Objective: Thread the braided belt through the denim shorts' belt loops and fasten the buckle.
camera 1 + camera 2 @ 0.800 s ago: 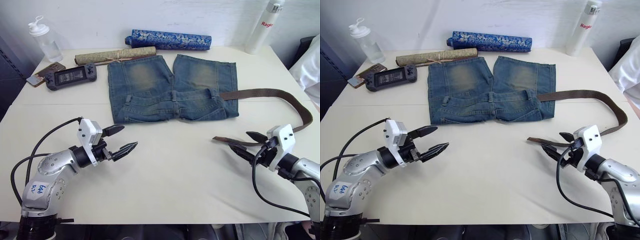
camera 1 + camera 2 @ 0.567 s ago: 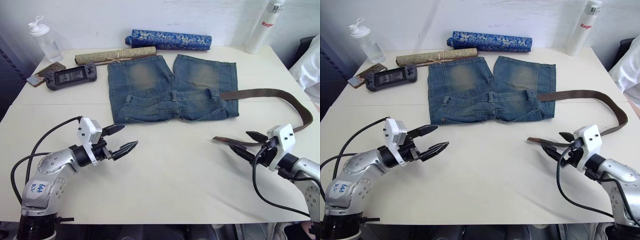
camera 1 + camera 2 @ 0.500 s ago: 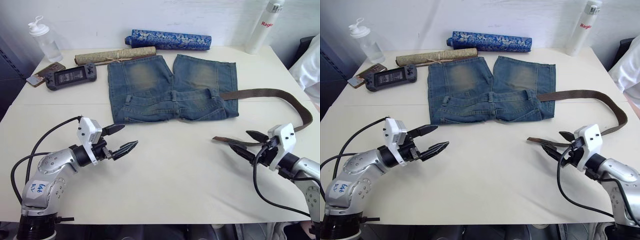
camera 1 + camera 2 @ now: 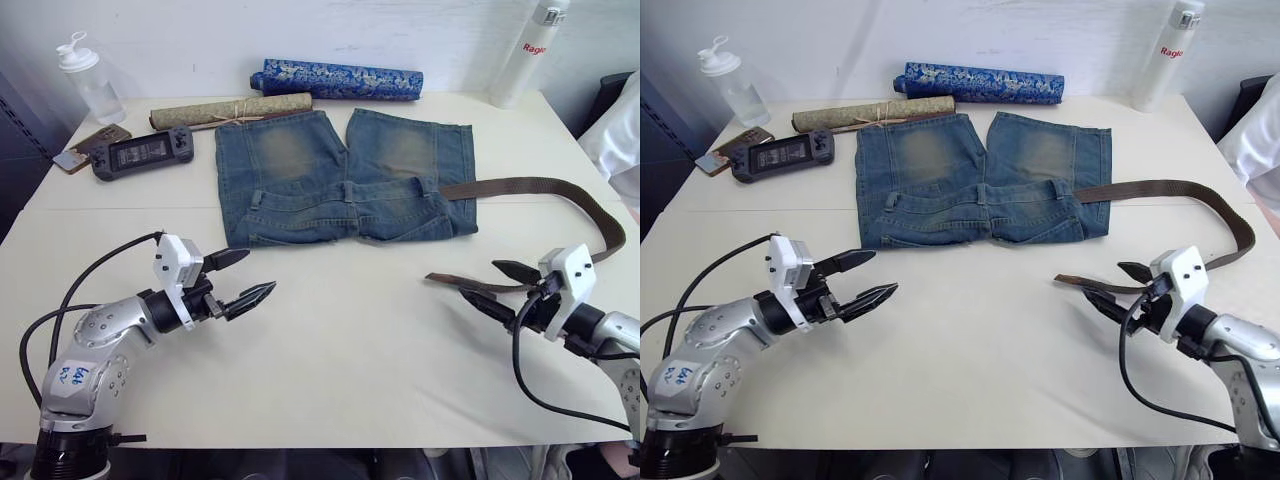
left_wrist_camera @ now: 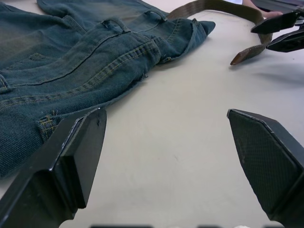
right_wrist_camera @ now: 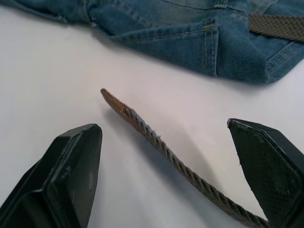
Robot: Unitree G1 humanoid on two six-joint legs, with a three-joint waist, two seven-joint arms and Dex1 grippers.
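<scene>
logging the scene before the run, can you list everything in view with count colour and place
denim shorts: 1, mid-blue, table middle, far side
braided belt: 1, dark brown, from the shorts' right side, curving back to its tip near the right gripper
fabric roll: 1, blue patterned, behind shorts
rolled mat: 1, olive, beside the blue roll
handheld console: 1, dark grey, far left
phone: 1, brown, left of console
clear bottle: 1, far left corner
white bottle: 1, far right corner
table: 1, cream
left gripper: jaws open, above bare table
right gripper: jaws open, astride the belt tip

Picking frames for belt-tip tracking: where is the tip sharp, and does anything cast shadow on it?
Right wrist view: belt tip sharp, dark shadow beside it on the table; the right gripper fingers look soft. Left wrist view: tip small, shorts hem sharper. Eye views: even light, no glare.
</scene>
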